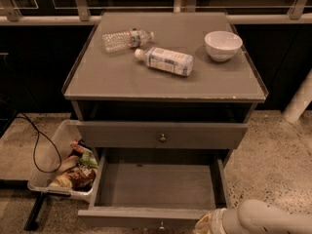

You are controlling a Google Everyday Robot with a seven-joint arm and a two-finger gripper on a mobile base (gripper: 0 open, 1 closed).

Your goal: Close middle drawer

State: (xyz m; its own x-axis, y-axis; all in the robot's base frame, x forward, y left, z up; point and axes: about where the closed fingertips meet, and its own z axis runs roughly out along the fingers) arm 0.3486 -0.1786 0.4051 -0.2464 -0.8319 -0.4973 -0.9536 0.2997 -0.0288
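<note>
The middle drawer [157, 188] is pulled far out of the grey cabinet [165, 77]. Its shallow grey box is empty, and its low front [141, 217] lies along the bottom edge of the view, with the small knob [161, 224] just visible. Above it is the taller top drawer front [122, 135] with its round knob [162, 137]. The lowest drawer is hidden under the open one. My gripper [207, 223] is at the bottom right, at the right end of the middle drawer's front, on the end of my white arm [268, 219].
On the cabinet top lie a clear water bottle [126, 38] and a white labelled bottle [165, 61], and a white bowl [223, 45] stands at the right. A clear bin of snack packets [66, 169] and a black cable [36, 145] are on the floor at the left. A white post [298, 101] is at the right.
</note>
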